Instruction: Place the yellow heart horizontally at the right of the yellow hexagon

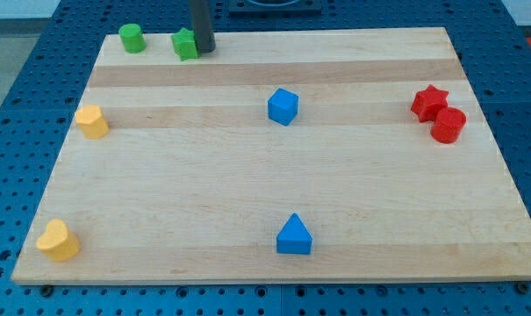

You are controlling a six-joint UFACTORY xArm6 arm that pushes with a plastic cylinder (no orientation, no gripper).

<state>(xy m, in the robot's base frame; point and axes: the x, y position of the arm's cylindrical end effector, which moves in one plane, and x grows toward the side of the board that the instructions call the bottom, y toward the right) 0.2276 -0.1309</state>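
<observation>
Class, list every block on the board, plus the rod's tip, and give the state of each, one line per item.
yellow heart: view's bottom left, untouched.
yellow hexagon: left edge, standing alone.
green cylinder: top left, alone.
green block: against my tip.
my tip: touching the green block's right side.
blue cube: centre, alone.
blue triangle: bottom centre, alone.
red star: touching the red cylinder.
red cylinder: beside the star.

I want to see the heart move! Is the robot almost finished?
Nothing looks done yet. The yellow heart sits at the view's bottom left, below the yellow hexagon, not to its right. My tip is at the view's top beside a green block. The whole push is left.
</observation>
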